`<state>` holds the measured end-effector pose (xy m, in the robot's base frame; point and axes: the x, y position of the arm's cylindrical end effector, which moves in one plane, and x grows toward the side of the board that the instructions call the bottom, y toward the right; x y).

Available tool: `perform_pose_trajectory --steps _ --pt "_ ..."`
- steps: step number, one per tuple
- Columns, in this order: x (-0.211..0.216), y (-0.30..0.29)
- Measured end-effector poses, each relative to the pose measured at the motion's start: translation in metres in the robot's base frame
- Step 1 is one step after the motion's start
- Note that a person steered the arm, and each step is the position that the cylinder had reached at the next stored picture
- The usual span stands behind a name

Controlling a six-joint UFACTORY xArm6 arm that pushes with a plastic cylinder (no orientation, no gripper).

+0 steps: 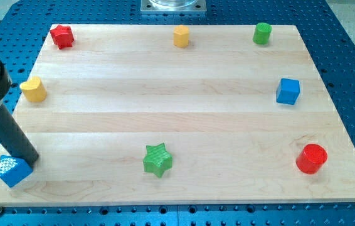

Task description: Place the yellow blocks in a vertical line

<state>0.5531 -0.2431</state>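
Note:
Two yellow blocks are on the wooden board. A yellow heart-shaped block [33,90] sits at the view's left edge. A yellow hexagonal block [181,36] sits at the view's top centre. My rod comes in from the view's left and slants down to my tip [29,162] at the board's bottom left corner. The tip touches a blue block [14,170] there. The tip is well below the yellow heart and far from the yellow hexagon.
A red star-like block [61,36] is at top left, a green cylinder [262,33] at top right, a blue cube [288,91] at right, a red cylinder [311,158] at bottom right, a green star [158,159] at bottom centre. The board [177,119] lies on a blue perforated table.

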Motion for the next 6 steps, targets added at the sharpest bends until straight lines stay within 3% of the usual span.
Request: perform_pose_trajectory --steps 1,3,6 --pt "0.007 -0.001" --pt "-0.031 0.011" --pt "-0.079 -0.053"
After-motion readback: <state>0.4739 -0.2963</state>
